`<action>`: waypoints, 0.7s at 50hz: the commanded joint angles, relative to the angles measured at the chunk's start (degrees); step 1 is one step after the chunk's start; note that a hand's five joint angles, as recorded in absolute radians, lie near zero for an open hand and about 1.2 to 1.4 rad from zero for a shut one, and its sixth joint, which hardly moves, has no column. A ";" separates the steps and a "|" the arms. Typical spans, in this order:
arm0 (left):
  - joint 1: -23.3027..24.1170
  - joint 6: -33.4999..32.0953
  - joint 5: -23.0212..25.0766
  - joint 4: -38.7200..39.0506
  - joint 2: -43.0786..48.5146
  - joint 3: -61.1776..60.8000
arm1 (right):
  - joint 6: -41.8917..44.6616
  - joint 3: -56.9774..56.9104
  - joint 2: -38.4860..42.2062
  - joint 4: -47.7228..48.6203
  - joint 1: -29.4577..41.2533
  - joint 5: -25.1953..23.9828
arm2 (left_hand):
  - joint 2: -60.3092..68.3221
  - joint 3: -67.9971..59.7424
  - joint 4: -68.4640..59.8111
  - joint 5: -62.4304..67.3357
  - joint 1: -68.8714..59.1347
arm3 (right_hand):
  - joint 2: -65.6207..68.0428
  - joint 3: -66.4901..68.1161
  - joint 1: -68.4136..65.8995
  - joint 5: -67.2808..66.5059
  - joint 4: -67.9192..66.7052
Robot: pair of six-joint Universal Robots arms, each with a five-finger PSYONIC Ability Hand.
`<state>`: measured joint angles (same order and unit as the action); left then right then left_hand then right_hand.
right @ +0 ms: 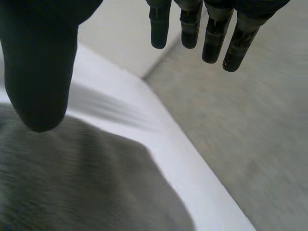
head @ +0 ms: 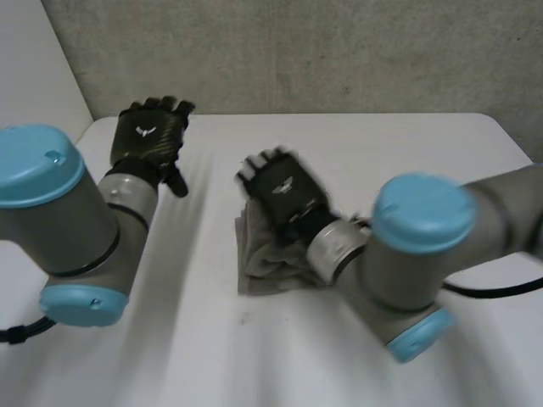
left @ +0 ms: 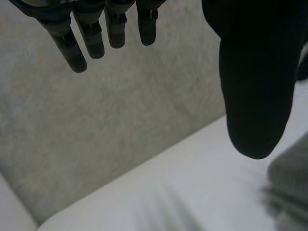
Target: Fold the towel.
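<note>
Grey folded cloth towel (head: 261,264) lies mid-way across the flat white table (head: 407,144). The black right hand (head: 284,191) is over its far edge, fingers straight and released. The black left hand (head: 151,136) is well apart, fingers relaxed, grasping nothing.

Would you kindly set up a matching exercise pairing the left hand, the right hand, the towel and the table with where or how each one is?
Things:
1 left hand
2 right hand
3 towel
4 table

States:
a grey, heaped mid-table
b open, over the towel
c white, bearing the towel
d open, over bare table, apart from the towel

Pairs: 1-d, 2-b, 3-a, 4-c
</note>
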<state>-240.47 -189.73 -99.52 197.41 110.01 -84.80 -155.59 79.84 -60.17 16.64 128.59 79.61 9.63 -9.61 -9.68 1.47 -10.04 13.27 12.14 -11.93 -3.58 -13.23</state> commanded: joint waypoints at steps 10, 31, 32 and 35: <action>11.07 11.05 3.28 -11.34 18.22 20.64 | -21.68 0.06 -5.83 -18.75 -16.00 -1.04 | 2.77 -2.79 -2.72 0.93 -2.36 | -3.27 -2.14 1.93 3.58 3.23; 4.31 10.70 0.12 -22.16 24.47 17.40 | -14.84 -10.58 13.06 -19.10 -10.73 -5.79 | 2.27 -2.29 -2.22 0.42 -1.86 | -3.27 -2.14 1.93 3.58 3.23; 4.31 10.70 0.12 -22.15 24.46 17.39 | -12.56 -10.67 13.06 -19.10 -10.20 -4.65 | 2.27 -2.29 -2.21 0.42 -1.86 | -3.27 -2.14 1.93 3.58 3.23; 4.75 10.70 0.20 -21.98 22.96 15.72 | -10.08 -10.67 12.97 -19.01 -9.58 -2.97 | 1.76 -1.78 -1.71 -0.08 -1.35 | -3.27 -2.14 1.93 3.58 3.23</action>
<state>-235.64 -178.92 -99.45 174.99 135.71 -65.90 -172.81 69.86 -47.81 -2.48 117.19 73.21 10.49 -10.50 -10.48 1.48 -10.24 13.27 12.14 -11.93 -3.41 -13.23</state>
